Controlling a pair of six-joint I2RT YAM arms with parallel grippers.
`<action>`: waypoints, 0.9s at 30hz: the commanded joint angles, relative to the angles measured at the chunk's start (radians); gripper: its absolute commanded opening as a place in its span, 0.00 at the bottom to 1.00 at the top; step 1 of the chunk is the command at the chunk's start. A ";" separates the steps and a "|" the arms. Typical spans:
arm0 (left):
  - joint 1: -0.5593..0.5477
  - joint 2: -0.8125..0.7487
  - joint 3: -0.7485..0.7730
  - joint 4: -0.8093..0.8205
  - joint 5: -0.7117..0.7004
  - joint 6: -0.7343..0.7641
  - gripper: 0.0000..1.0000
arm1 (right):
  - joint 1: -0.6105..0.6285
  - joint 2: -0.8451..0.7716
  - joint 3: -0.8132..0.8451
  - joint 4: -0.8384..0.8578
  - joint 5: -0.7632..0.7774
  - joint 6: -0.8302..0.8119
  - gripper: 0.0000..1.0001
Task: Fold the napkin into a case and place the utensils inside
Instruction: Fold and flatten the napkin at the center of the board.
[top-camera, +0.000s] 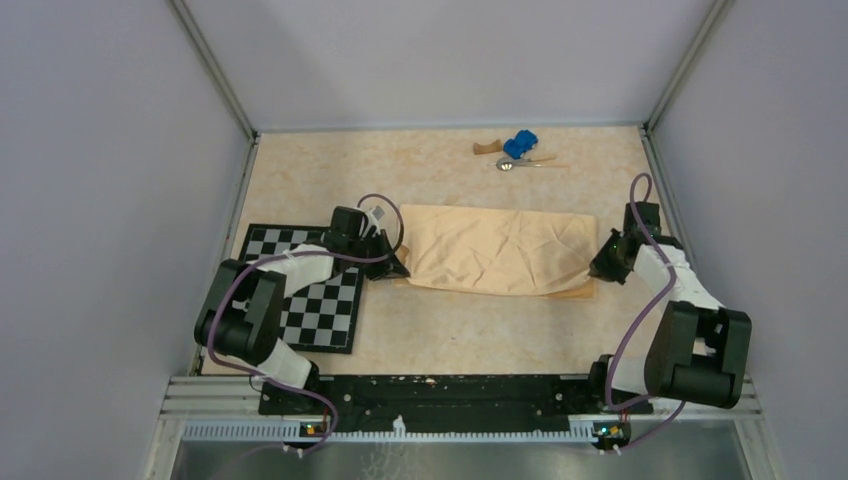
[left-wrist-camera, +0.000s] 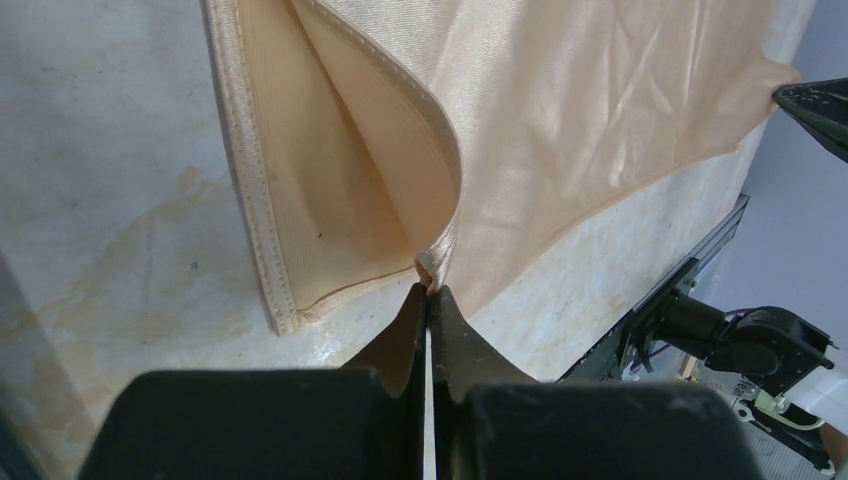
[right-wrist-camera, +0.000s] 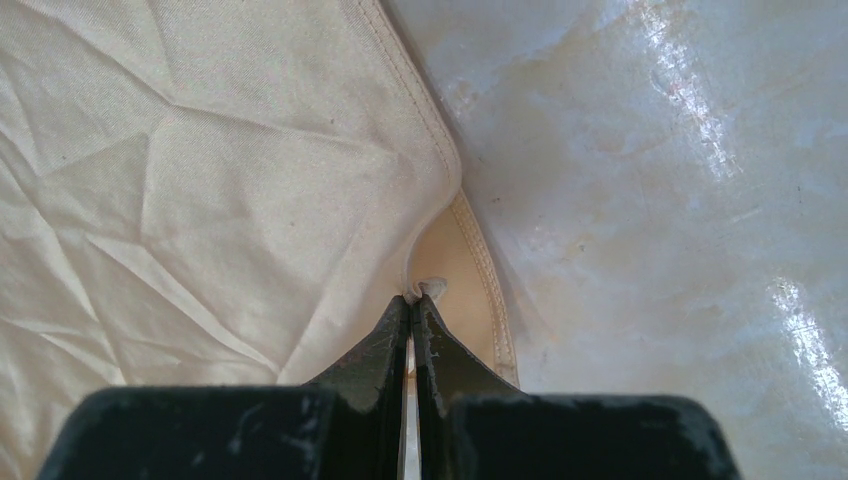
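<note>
1. The napkin (top-camera: 500, 250) lies across the middle of the surface (top-camera: 450, 330). It is a peach-orange cloth with a faint sheen, creased all over and doubled into a wide band running left to right.
2. I can see two layers. A thin strip of the lower one shows past the upper one along the near edge, toward the right end. In the left wrist view the upper layer curls up off the lower one at its corner, and both carry a stitched hem.
3. My left pincer (top-camera: 395, 262) sits at the napkin's left end, pressed together on the corner of the upper layer. A small nub of cloth shows between the tips in the wrist view.
4. My right pincer (top-camera: 600, 268) sits at the right end, likewise pinching a bit of the upper layer's hem. The lower layer lies flat on the surface just under and beside the tips.
5. The napkin's left end is near the far right corner of the checkerboard mat (top-camera: 320, 310) without touching it. My left arm reaches over that mat.
6. A shiny spoon (top-camera: 512, 164) lies by the far edge, just beside the blue toy car (top-camera: 519, 145) and the wooden block (top-camera: 487, 149). They are well apart from the napkin, with bare surface between.
7. Bare surface also runs between the napkin's near edge and the base rail (top-camera: 450, 390).
8. The grey walls (top-camera: 120, 150) close in on the left, right and far sides, and the napkin's right end is nearer its wall than the left end is.
</note>
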 joint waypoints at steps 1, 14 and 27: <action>-0.003 0.005 -0.006 0.037 -0.009 0.019 0.00 | -0.010 0.015 0.001 0.048 0.024 0.000 0.00; -0.003 0.021 -0.005 0.017 -0.020 0.030 0.03 | -0.010 -0.005 -0.049 0.046 0.001 0.018 0.00; -0.003 -0.032 0.004 -0.050 -0.093 0.031 0.18 | -0.010 -0.049 -0.046 -0.003 0.030 0.077 0.11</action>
